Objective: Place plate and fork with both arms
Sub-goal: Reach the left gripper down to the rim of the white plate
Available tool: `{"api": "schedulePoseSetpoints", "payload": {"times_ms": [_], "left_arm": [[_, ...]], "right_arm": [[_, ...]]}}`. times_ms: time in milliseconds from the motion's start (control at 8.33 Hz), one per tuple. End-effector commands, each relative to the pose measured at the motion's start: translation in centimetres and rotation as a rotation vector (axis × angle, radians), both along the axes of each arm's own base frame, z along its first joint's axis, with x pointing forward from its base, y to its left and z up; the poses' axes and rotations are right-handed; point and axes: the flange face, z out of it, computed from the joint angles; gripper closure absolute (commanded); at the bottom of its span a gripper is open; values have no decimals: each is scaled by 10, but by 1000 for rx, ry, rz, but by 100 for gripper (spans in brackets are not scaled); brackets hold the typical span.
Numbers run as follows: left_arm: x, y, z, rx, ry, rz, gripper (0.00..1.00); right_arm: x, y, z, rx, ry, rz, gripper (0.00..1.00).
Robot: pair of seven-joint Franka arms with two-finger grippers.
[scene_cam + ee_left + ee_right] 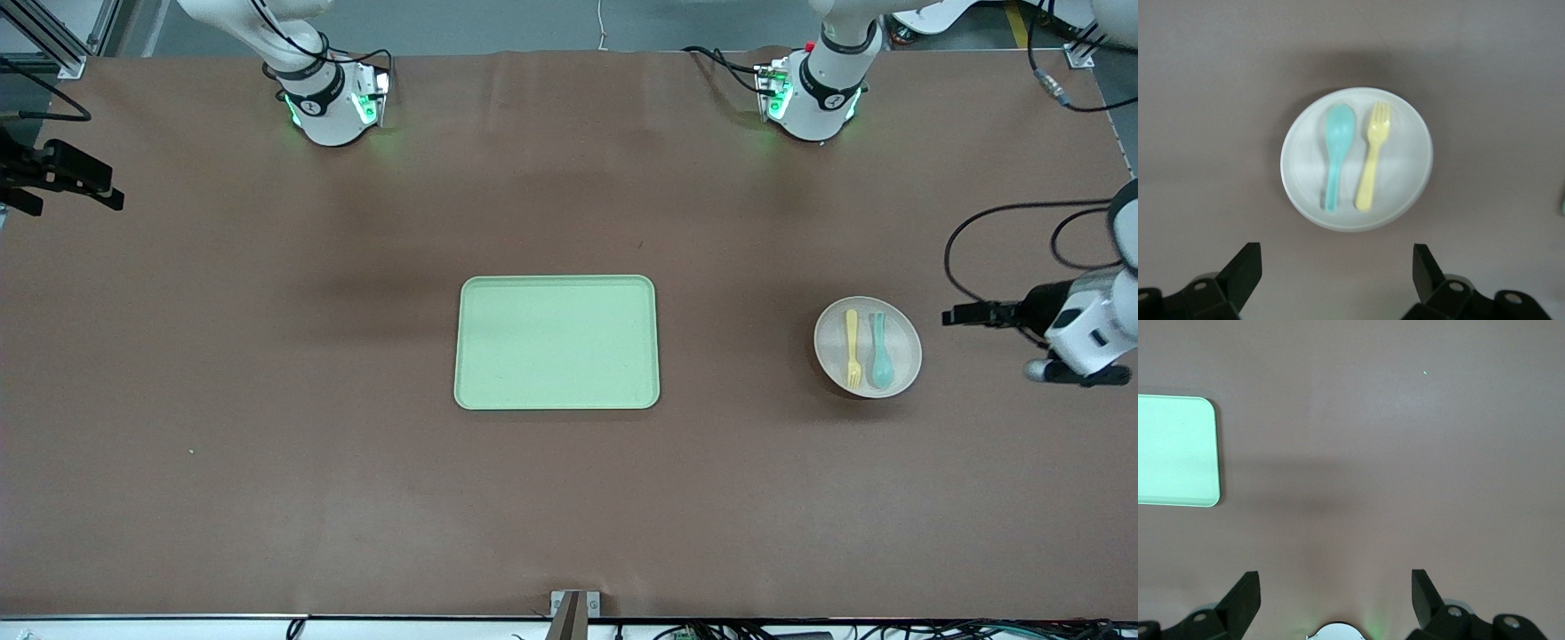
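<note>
two utensils lie side by side on the plate (900, 369): the fork (853, 348) and a teal spoon (879, 353), parallel and apart, neither reaching past the rim. taking the green tray (556, 341) as the landmark, the plate sits on the brown table (267, 444) well apart from the tray, toward the left arm's end, at about the same distance from the front camera as the tray. on the plate, the fork is the one closer to the tray, the spoon the one farther from it, and the fork's tines point toward the front camera.

the left gripper (1338, 277) hangs over bare table beside the plate, on the side away from the tray; its fingers (1241, 273) are spread wide with nothing between them. the right gripper (1335, 597) is up over bare table toward the right arm's end, well apart from the tray, spread and holding nothing; in the front view it probably shows as the dark shape at the edge. the tray holds nothing.
</note>
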Motion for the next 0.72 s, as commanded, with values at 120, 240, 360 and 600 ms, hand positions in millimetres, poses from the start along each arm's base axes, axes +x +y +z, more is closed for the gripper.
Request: {"api": "schedulePoseSetpoints", "payload": {"times_ms": [120, 240, 360, 600], "left_arm": [[0, 50, -106, -120, -41, 14, 13], [-2, 55, -129, -137, -42, 6, 21], [-2, 56, -141, -156, -47, 25, 29], [-4, 55, -152, -168, -34, 28, 48]], "right_arm": [[-2, 1, -4, -8, -4, -15, 0], [-1, 1, -5, -8, -2, -16, 0], [-1, 1, -5, -8, -1, -16, 0], [0, 2, -5, -9, -2, -30, 0]]}}
